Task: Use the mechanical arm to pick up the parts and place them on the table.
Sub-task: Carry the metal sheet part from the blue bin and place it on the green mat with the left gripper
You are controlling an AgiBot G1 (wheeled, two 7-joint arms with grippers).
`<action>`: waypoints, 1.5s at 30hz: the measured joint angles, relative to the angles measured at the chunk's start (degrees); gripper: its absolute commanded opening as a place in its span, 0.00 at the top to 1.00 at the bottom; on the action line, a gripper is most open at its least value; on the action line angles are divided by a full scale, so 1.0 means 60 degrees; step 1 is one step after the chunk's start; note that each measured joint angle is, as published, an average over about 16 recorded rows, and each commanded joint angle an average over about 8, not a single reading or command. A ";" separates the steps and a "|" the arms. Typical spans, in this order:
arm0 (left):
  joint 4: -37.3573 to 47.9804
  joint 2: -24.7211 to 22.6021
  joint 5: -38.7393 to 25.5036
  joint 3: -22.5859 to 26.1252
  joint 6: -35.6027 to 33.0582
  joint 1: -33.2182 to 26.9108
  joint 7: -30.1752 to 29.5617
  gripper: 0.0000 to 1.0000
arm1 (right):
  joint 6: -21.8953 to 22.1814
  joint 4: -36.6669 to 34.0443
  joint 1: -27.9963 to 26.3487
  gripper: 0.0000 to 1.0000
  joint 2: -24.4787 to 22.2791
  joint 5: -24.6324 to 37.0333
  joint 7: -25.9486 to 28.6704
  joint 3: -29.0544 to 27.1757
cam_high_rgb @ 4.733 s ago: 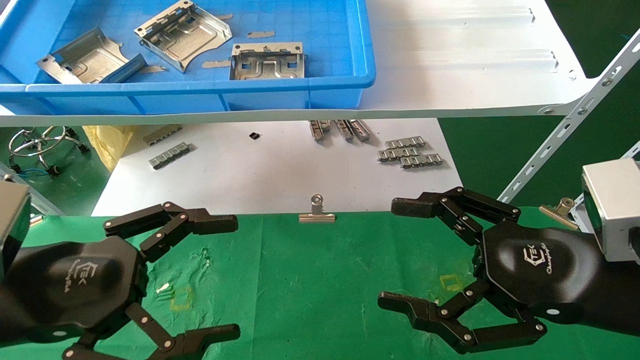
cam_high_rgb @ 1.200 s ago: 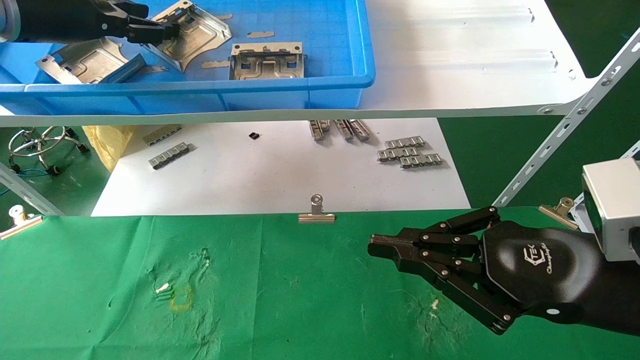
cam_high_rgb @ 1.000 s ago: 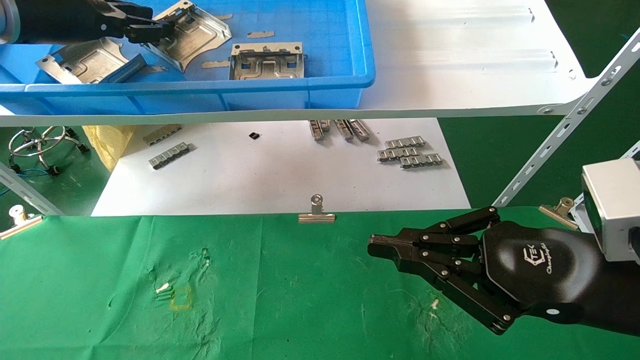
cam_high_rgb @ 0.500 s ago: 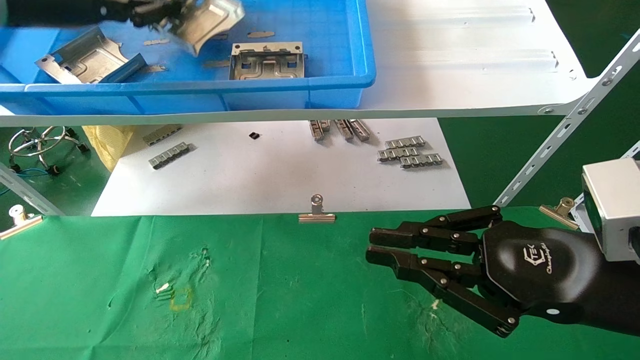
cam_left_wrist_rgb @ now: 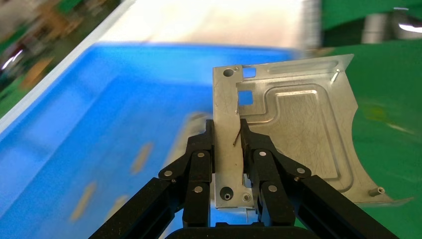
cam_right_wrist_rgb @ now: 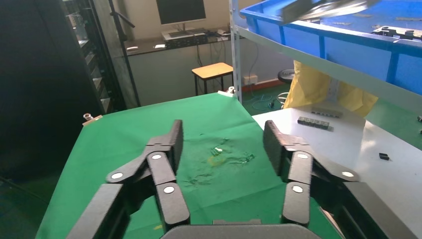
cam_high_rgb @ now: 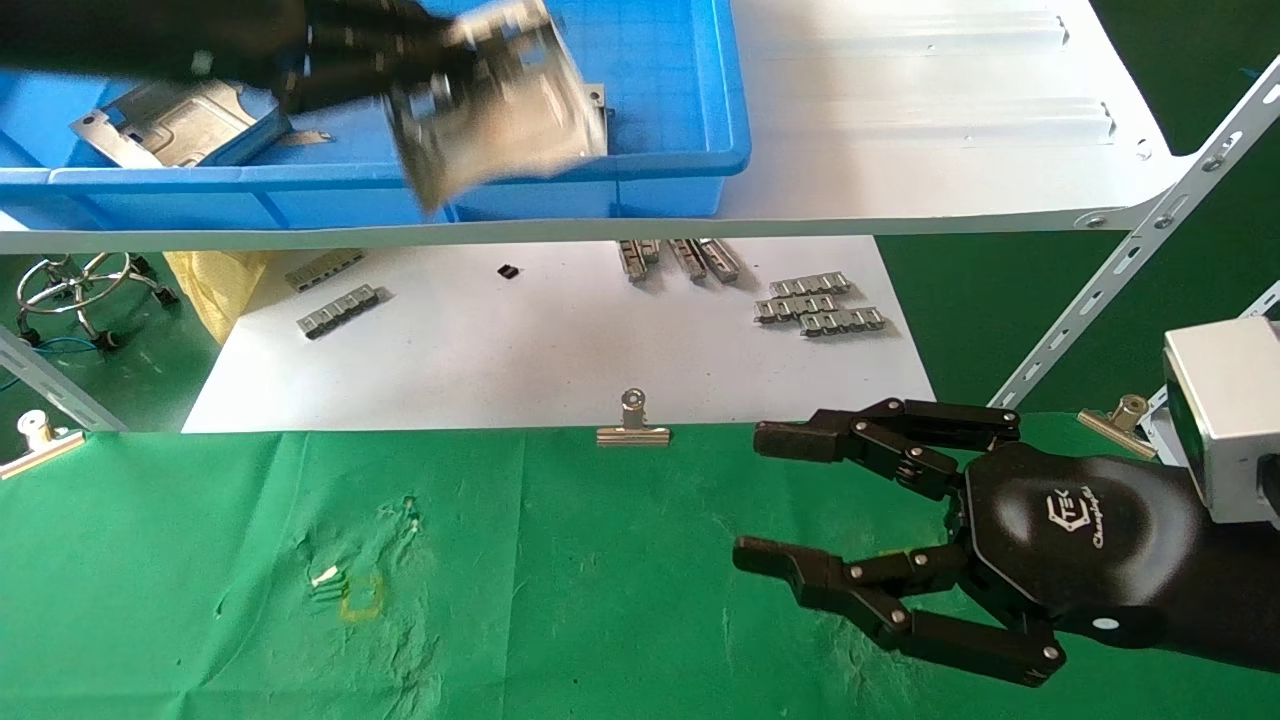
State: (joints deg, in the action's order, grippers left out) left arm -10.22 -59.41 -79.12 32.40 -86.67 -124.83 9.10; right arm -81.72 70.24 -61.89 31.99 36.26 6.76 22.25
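Observation:
My left gripper (cam_high_rgb: 425, 75) is shut on a silvery stamped bracket (cam_high_rgb: 500, 105) and holds it in the air over the front wall of the blue tray (cam_high_rgb: 640, 185). In the left wrist view the fingers (cam_left_wrist_rgb: 199, 154) pinch the bracket's holed flange (cam_left_wrist_rgb: 227, 144), and its embossed plate (cam_left_wrist_rgb: 303, 129) stands out beyond them. A second bracket (cam_high_rgb: 170, 120) lies at the tray's left. A third (cam_high_rgb: 598, 105) is mostly hidden behind the held one. My right gripper (cam_high_rgb: 760, 495) hovers open and empty over the green cloth table (cam_high_rgb: 550, 600); it also shows in the right wrist view (cam_right_wrist_rgb: 222, 128).
The tray stands on a white shelf board (cam_high_rgb: 900, 120) with a slanted brace (cam_high_rgb: 1130, 270) at the right. Below it a white sheet (cam_high_rgb: 560, 350) carries grey ridged strips (cam_high_rgb: 820, 303). Binder clips (cam_high_rgb: 633, 425) hold the cloth's far edge.
My left gripper has lifted the bracket off the tray floor and carried it right and toward the tray's front wall. My right gripper's fingers have spread from shut to open.

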 measured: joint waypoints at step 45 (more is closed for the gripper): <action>-0.1196 0.1873 0.2189 0.5027 0.0106 0.3897 0.5287 0.00 | 0.0000 0.0000 0.0000 0.00 0.0000 0.0000 0.0000 0.0000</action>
State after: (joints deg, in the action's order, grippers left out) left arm -17.40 -48.17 -65.99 62.56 -86.03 -101.44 40.83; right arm -81.72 70.24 -61.89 31.99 36.26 6.76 22.25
